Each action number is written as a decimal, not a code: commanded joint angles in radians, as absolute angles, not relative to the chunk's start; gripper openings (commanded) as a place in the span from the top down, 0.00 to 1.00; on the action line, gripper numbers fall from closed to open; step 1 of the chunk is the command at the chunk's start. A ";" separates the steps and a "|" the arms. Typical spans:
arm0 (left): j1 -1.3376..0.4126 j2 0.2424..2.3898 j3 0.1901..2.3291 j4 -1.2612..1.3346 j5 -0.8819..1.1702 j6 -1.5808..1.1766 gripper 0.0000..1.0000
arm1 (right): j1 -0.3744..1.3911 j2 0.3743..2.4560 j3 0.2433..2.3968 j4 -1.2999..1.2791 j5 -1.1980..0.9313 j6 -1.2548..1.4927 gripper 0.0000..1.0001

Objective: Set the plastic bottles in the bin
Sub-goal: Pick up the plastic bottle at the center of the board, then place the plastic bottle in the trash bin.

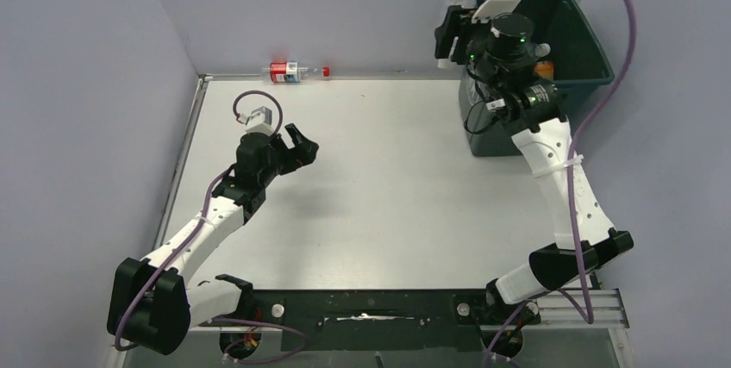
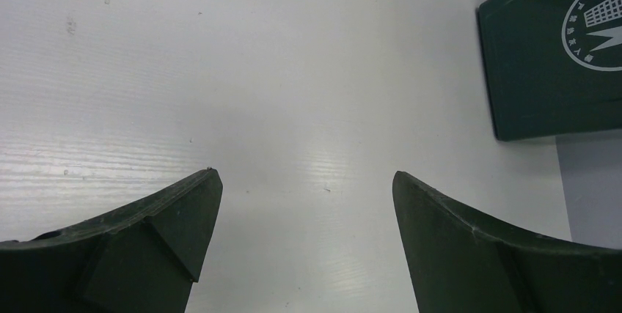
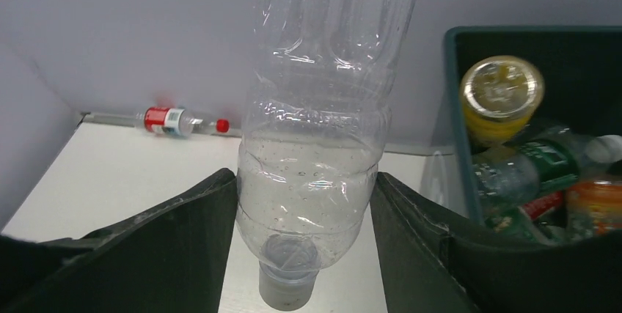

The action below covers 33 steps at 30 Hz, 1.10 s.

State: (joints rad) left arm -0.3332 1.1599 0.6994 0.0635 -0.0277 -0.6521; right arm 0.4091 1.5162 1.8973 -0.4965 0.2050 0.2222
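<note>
My right gripper [image 1: 472, 4] is raised beside the left rim of the dark green bin [image 1: 605, 58] and is shut on a clear unlabelled plastic bottle [image 3: 315, 108]. The bottle hangs cap down, with both fingers [image 3: 198, 232] against its shoulder, just left of the bin's rim [image 3: 451, 108]. Inside the bin lie a yellow bottle [image 3: 502, 93], a green-labelled bottle [image 3: 535, 163] and an orange one [image 3: 594, 203]. A red-labelled bottle [image 1: 293, 71] lies against the back wall, and it shows too in the right wrist view [image 3: 172, 120]. My left gripper [image 1: 293, 140] hovers open over bare table [image 2: 304, 181].
The bin [image 2: 550, 71] with its white emblem stands at the table's far right corner. Grey walls close in the back and left sides. A purple cable loops over the bin from the right arm [image 1: 560, 178].
</note>
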 commanded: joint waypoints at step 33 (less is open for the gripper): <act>-0.337 1.205 0.763 0.116 -0.045 -0.634 0.12 | -0.122 1.341 1.769 -0.518 -0.156 0.336 0.02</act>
